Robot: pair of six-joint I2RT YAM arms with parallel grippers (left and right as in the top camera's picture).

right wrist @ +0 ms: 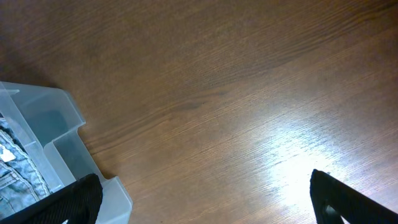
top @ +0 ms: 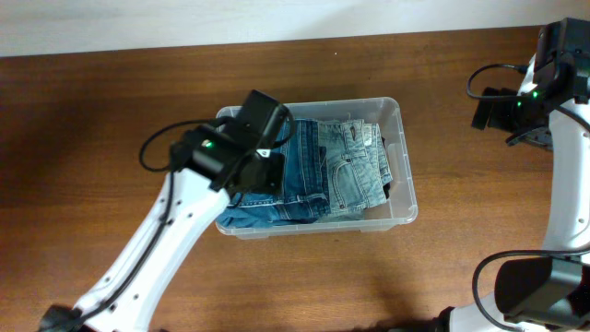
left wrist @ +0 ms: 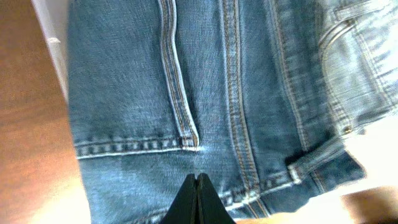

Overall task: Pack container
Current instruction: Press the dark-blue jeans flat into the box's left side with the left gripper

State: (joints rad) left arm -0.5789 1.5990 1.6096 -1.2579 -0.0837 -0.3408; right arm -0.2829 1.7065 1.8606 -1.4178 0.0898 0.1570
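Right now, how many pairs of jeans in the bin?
2: darker pair in the left half of the bin, lighter pair in the right half. More may be hidden underneath.

The overhead view is evenly lit and sharp, the left wrist view is soft and overexposed at lower right, and glare whitens the table [right wrist: 292, 152] at lower right of the right wrist view.

one container [top: 404, 166], one dark jeans [top: 300, 175] (one light jeans [top: 355, 166])
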